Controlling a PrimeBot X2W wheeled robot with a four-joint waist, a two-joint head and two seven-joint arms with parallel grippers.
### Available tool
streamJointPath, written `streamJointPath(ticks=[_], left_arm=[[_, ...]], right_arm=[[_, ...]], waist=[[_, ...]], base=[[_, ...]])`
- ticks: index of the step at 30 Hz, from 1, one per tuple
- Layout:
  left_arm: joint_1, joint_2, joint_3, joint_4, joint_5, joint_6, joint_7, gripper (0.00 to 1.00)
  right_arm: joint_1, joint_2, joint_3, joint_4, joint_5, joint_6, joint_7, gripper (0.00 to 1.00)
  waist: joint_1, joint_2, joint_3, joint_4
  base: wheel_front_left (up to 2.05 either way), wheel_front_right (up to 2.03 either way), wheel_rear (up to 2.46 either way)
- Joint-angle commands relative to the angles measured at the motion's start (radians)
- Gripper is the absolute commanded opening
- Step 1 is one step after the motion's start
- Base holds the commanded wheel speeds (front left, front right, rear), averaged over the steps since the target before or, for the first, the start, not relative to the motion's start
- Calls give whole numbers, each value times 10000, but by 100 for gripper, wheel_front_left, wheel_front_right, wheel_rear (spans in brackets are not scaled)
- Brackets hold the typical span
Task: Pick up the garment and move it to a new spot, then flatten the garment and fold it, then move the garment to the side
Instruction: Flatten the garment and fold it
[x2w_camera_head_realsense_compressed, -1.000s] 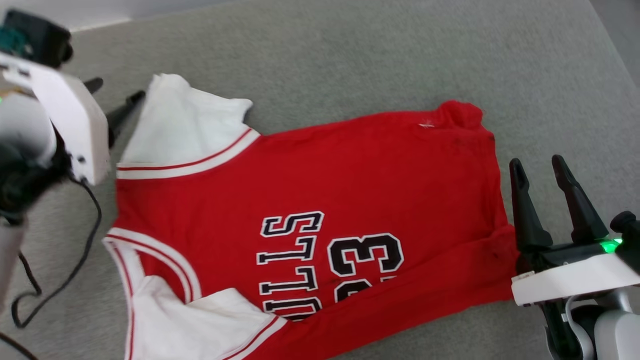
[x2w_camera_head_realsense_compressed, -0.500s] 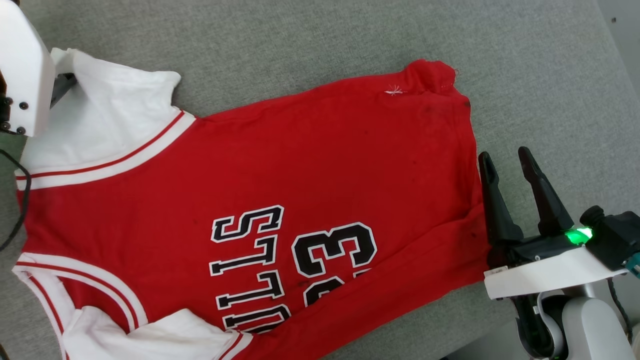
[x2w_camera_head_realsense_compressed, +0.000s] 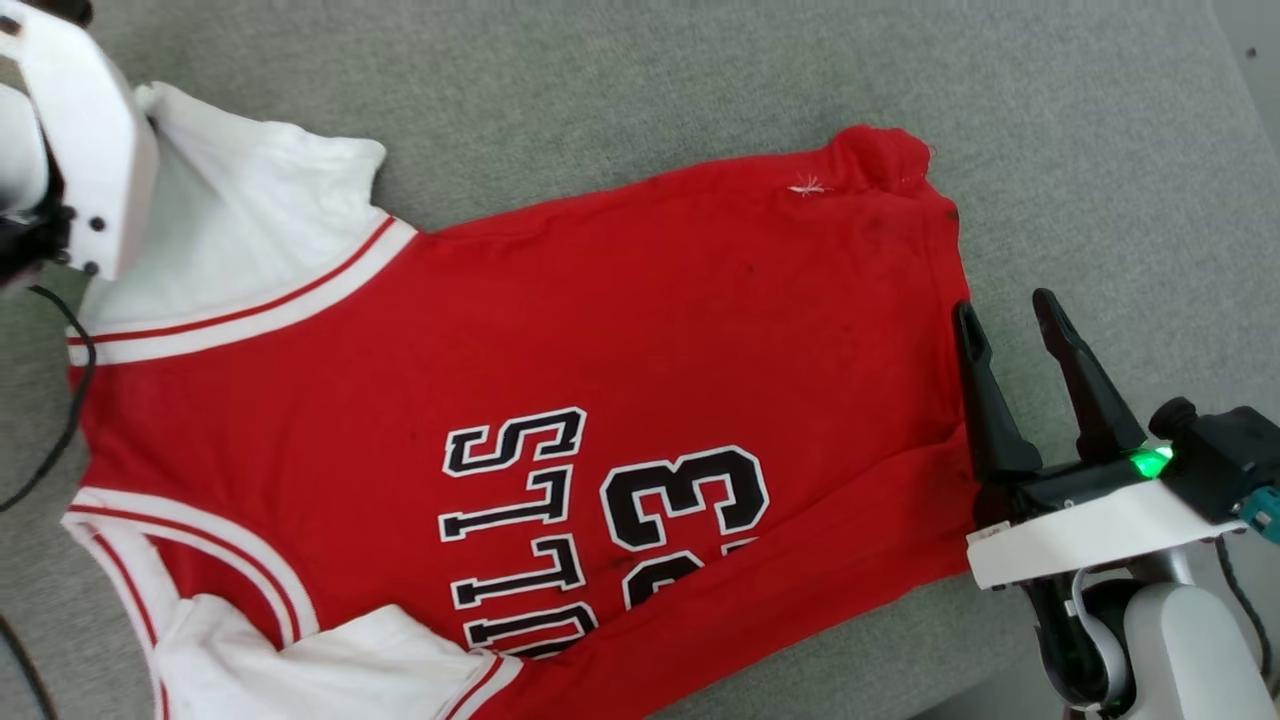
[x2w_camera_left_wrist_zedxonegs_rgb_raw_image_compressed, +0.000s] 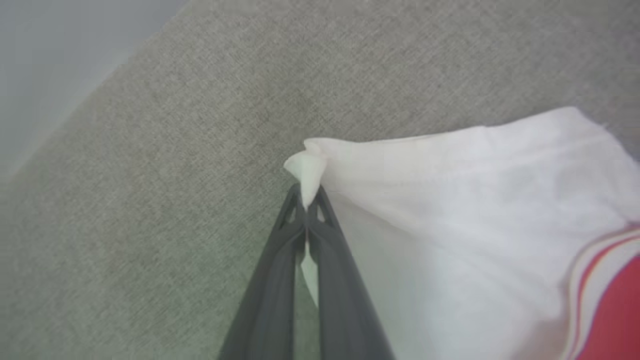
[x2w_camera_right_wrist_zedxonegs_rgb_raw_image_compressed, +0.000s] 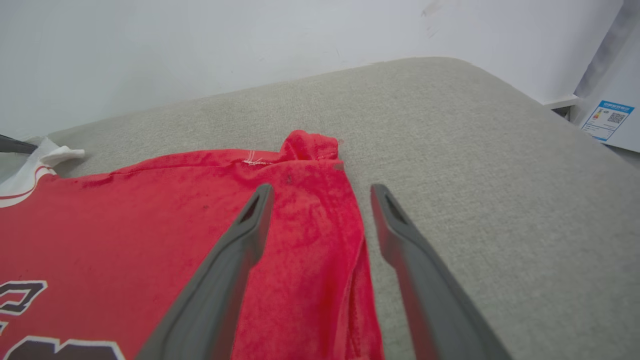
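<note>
The garment (x2w_camera_head_realsense_compressed: 600, 330), a red jersey with white sleeves and black-and-white lettering, lies spread on the grey cushion. Its far white sleeve (x2w_camera_left_wrist_zedxonegs_rgb_raw_image_compressed: 450, 200) is pinched at the corner by my left gripper (x2w_camera_left_wrist_zedxonegs_rgb_raw_image_compressed: 306, 200), which is shut on the cloth. In the head view the left arm's white wrist housing (x2w_camera_head_realsense_compressed: 90, 150) covers those fingers at the top left. My right gripper (x2w_camera_head_realsense_compressed: 1005, 305) stands open at the garment's right hem. In the right wrist view the right gripper (x2w_camera_right_wrist_zedxonegs_rgb_raw_image_compressed: 322, 189) straddles that hem (x2w_camera_right_wrist_zedxonegs_rgb_raw_image_compressed: 320, 235), one finger over the red cloth and the other over bare cushion.
The grey cushion (x2w_camera_head_realsense_compressed: 600, 80) runs to a rounded edge at the right (x2w_camera_right_wrist_zedxonegs_rgb_raw_image_compressed: 550, 125), with a white wall (x2w_camera_right_wrist_zedxonegs_rgb_raw_image_compressed: 200, 40) behind. A white object with a blue label (x2w_camera_right_wrist_zedxonegs_rgb_raw_image_compressed: 607, 120) stands beyond that edge. A black cable (x2w_camera_head_realsense_compressed: 70, 400) hangs by the left arm.
The head camera has shifted. My left gripper, one second ago beside the white sleeve with its fingers showing, has moved onto the sleeve corner. The right gripper stays open by the hem.
</note>
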Motion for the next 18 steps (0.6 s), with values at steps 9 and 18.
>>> streamJointPath(ticks=[9, 18], left_arm=[[330, -152, -897, -660, -651, 21, -2199, 0], [1452, 219, -1479, -3123, -1193, 69, -3945, 0]], right_arm=[[-73, -633, -535, -615, -940, -6, 2375, 100], [-1551, -3194, -334, -878, 183, -4, 7797, 100]], waist=[[-1, 0, -1424, 1091], [-1, 0, -2069, 2576]], base=[[0, 0, 0], [0, 0, 0]])
